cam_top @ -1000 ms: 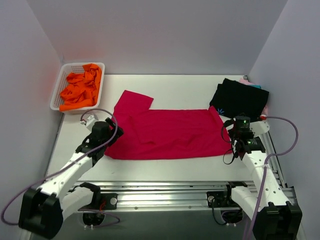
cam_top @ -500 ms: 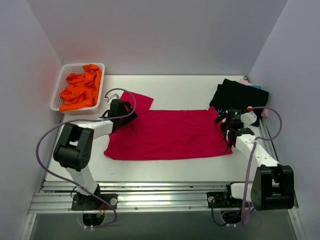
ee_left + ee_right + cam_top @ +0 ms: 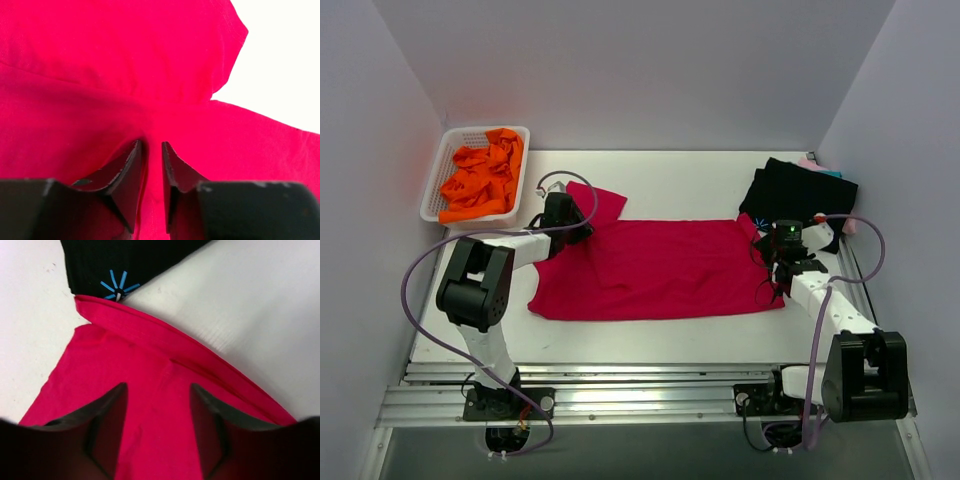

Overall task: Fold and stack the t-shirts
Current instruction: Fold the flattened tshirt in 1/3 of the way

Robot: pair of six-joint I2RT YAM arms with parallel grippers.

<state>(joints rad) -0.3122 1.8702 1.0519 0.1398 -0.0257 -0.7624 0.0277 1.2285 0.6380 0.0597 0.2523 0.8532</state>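
Observation:
A crimson-red t-shirt (image 3: 660, 268) lies spread flat across the middle of the table, with one sleeve (image 3: 600, 200) sticking out at its far left. My left gripper (image 3: 582, 232) is down at the base of that sleeve. In the left wrist view its jaws (image 3: 151, 146) stand close together with a ridge of the red t-shirt (image 3: 125, 60) between them. My right gripper (image 3: 767, 252) is at the shirt's far right corner. There its jaws (image 3: 159, 387) stand partly open over the red t-shirt (image 3: 150, 355). A folded black t-shirt (image 3: 798, 198) with a blue mark (image 3: 117, 287) lies just beyond.
A white basket (image 3: 435, 180) holding orange cloth (image 3: 480, 178) stands at the far left corner. Pink and teal cloth (image 3: 817, 165) peeks out from under the black t-shirt at the far right. The enclosure's walls run close along both sides and the back.
The left arm has moved from the shirt's left edge to the base of its sleeve, and the right arm has shifted slightly toward the far right corner. The left jaws have narrowed onto a fold of red cloth. The right jaws have narrowed by more than half.

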